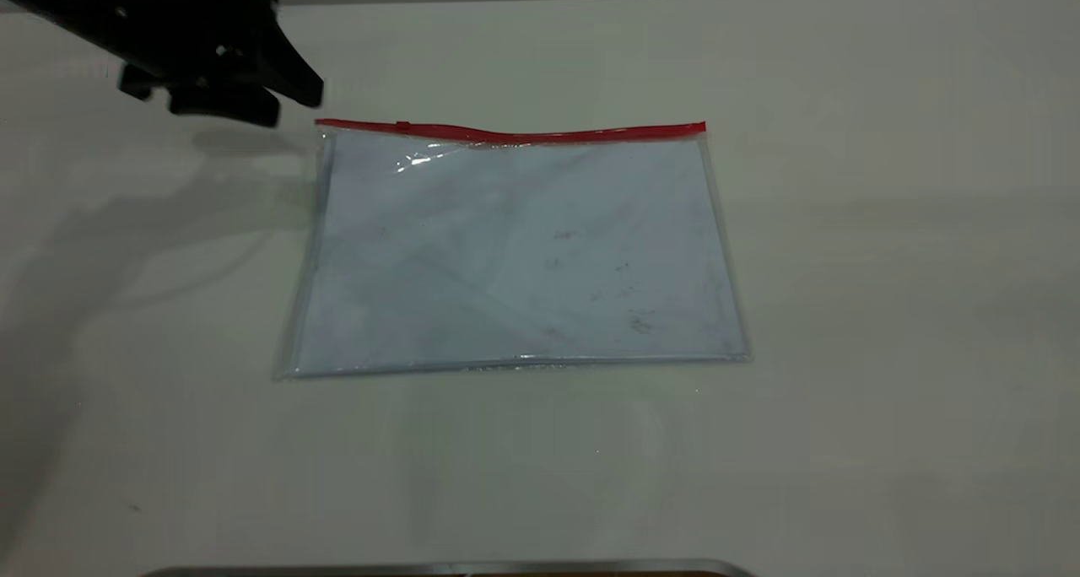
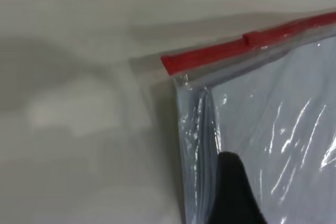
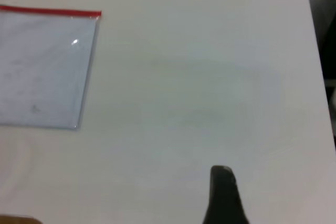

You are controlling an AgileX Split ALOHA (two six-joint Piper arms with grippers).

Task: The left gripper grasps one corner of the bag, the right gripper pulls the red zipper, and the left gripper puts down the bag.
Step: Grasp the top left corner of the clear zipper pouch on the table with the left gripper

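Bag corner beside left gripper jaws

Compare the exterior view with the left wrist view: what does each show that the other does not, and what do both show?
Only the exterior view shows the whole bag lying flat on the table, all four corners and the smudged paper sheet inside, and the left gripper hovering just off its far left corner, not touching. Only the left wrist view shows that corner close up, with one black fingertip over the creased plastic. Both show the red zipper and its slider tab near that corner.
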